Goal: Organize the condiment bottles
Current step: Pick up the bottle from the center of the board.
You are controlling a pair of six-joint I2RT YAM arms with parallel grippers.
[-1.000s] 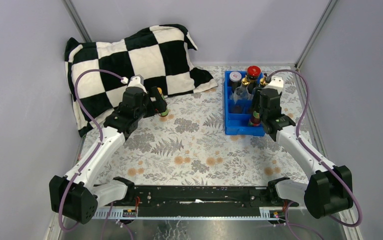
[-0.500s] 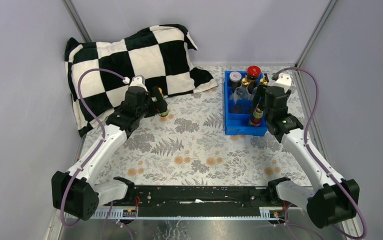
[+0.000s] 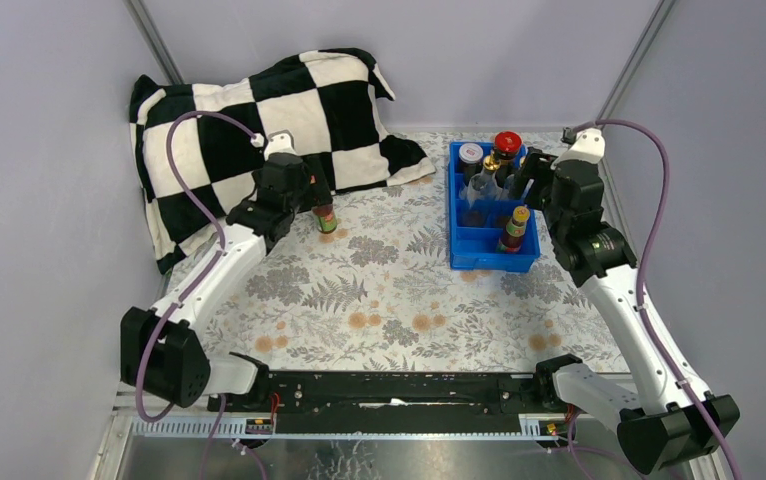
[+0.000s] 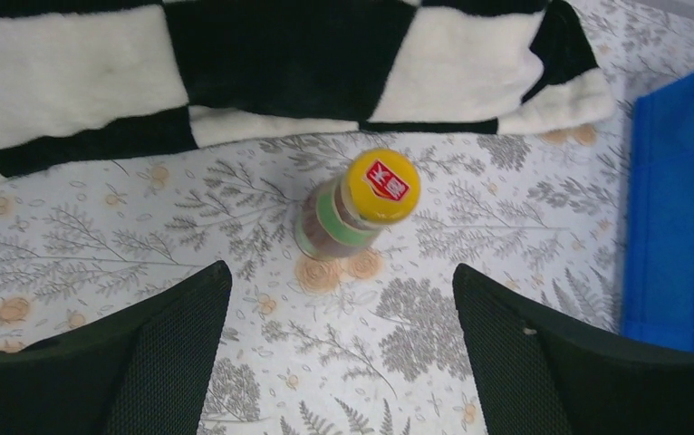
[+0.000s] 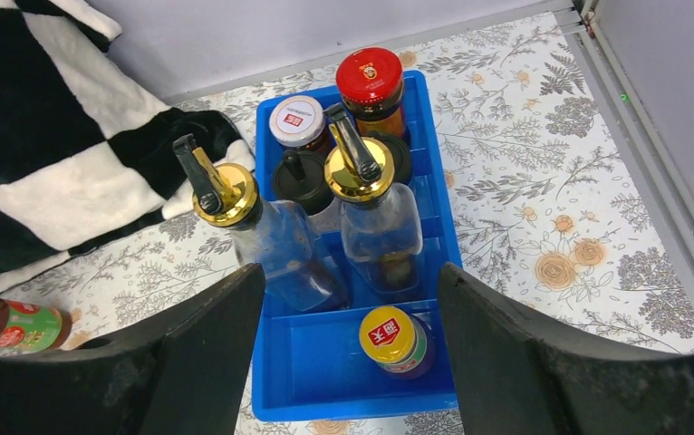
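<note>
Left claw [image 4: 342,276]: spread wide, nothing in it, both fingers off the desk [image 4: 144,227]. The loose orange-capped bottle [image 4: 361,204] stands just ahead of the fingertips, inside the gap line and a touch toward the right finger, touching neither. Its long axis is upright, cap toward the wrist camera, so you'd push forward and slightly down to straddle the body, then close. Just past the bottle, the checkered pillow [image 4: 262,54] edge lies near but apart from it; I'd judge overshoot puts the fingers into fabric. Far off to the claw's right is the blue tray [image 4: 679,208], only its wall showing here. Left arm is clearly the nearer one. Right claw [image 5: 343,276] hangs over the tray, parted and empty. Below it, nearest, the second orange-capped bottle [image 5: 393,340] stands in the near compartment, with bare floor to its left. Behind come the two gold-spouted bottles [image 5: 366,195] and the black-capped shakers [image 5: 296,181], then the white-lidded jar [image 5: 296,122] and red-lidded jar [image 5: 371,82]. The left wrist view gives you bottle-in-gap alignment; the top view hides that behind the wrist but shows how well apart bottle and tray are. Both the right wrist view and the top view show the free spot.
</note>
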